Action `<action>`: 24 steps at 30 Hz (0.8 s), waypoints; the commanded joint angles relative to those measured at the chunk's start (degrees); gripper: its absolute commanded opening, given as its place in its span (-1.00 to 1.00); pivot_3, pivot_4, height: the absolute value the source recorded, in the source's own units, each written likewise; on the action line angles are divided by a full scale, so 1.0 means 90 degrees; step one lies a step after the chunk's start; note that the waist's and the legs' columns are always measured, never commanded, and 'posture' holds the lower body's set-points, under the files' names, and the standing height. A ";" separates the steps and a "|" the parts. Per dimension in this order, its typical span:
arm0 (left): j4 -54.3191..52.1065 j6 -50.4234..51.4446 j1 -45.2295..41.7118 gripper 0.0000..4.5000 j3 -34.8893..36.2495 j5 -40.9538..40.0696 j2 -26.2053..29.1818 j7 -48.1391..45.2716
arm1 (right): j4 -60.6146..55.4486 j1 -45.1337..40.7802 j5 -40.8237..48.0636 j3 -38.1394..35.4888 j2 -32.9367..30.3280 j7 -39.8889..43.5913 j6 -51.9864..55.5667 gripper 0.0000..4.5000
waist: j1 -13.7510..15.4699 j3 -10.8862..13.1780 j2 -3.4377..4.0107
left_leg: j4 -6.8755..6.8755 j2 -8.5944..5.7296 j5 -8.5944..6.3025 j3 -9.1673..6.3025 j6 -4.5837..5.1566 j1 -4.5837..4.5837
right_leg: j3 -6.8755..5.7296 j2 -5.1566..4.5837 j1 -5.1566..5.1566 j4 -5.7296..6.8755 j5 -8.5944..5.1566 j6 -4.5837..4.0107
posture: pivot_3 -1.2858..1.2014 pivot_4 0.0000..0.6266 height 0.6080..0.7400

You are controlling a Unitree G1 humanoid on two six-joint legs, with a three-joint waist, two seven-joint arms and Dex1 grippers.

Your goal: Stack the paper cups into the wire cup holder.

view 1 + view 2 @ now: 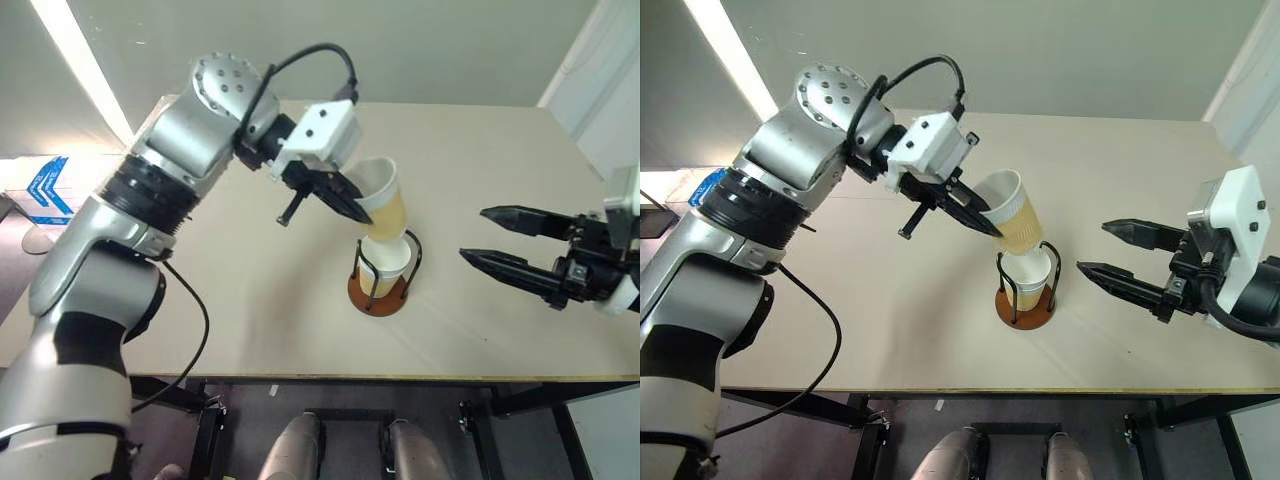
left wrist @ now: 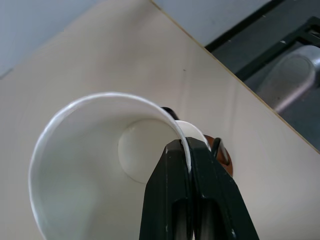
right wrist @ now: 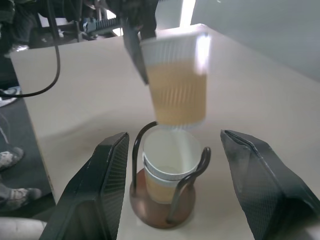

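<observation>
Left gripper pinched shut on the rim wall of a tilted paper cup, its foot just above the cups already nested in the wire cup holder, mid-table toward the near edge. Right gripper stands apart and empty, toward the table's right edge. Cup likely light, thin-walled and easily crushed; the rolled rim looks the stiffest hold.

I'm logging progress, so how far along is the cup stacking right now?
Done: the holder already has cups nested inside; two rims show. In hand: the left gripper pinches the rim of a third cup, tilted just above the stack, its bottom near the top rim. Left: lower that cup in and release. The right gripper waits open beside the holder, holding nothing.
</observation>
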 commanded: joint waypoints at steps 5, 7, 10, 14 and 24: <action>0.0179 -0.0609 -0.0231 -0.99 -0.0428 0.0086 -0.0221 -0.0214 | -0.0097 0.0135 0.0294 -0.0670 -0.0284 -0.0206 -0.0033 0.36 | 0.0009 0.0000 0.0000 | 0.0000 -0.0001 0.0002 0.0001 -0.0005 -0.0005 | 0.0000 -0.0001 0.0001 -0.0008 -0.0005 0.0007 | 0.03 -0.52 1.00; 0.0315 -0.0702 -0.0246 -0.99 -0.0468 0.0151 -0.0336 -0.0214 | -0.0131 0.0186 0.0349 -0.0694 -0.0296 -0.0270 -0.0051 0.36 | 0.0007 0.0000 0.0000 | 0.0001 -0.0001 0.0002 0.0001 -0.0007 -0.0006 | 0.0001 -0.0002 0.0002 -0.0010 -0.0006 0.0010 | 0.03 -0.52 1.00; 0.0489 -0.0865 -0.0269 -0.99 -0.0503 0.0276 -0.0481 -0.0214 | -0.0171 0.0242 0.0406 -0.0701 -0.0303 -0.0361 -0.0077 0.36 | 0.0009 0.0000 0.0000 | 0.0000 -0.0001 0.0002 0.0002 -0.0009 -0.0008 | 0.0001 -0.0002 0.0002 -0.0014 -0.0009 0.0014 | 0.03 -0.52 1.00; 0.0512 -0.1022 -0.0281 -0.99 -0.0587 0.0353 -0.0591 -0.0214 | -0.0213 0.0365 0.0406 -0.0718 -0.0329 -0.0381 -0.0067 0.36 | 0.0013 0.0000 -0.0001 | 0.0000 -0.0001 0.0000 0.0006 -0.0012 -0.0009 | 0.0001 -0.0001 0.0003 -0.0021 -0.0014 0.0021 | 0.03 -0.52 1.00; 0.0712 -0.1049 -0.0311 0.05 -0.0329 0.0556 -0.0797 -0.0214 | -0.0161 0.0477 0.0326 -0.0684 -0.0376 -0.0270 -0.0134 0.36 | 0.0019 0.0000 -0.0001 | 0.0000 -0.0002 -0.0007 0.0007 -0.0011 -0.0013 | 0.0001 -0.0003 0.0007 -0.0035 -0.0017 0.0027 | 0.03 -0.52 1.00</action>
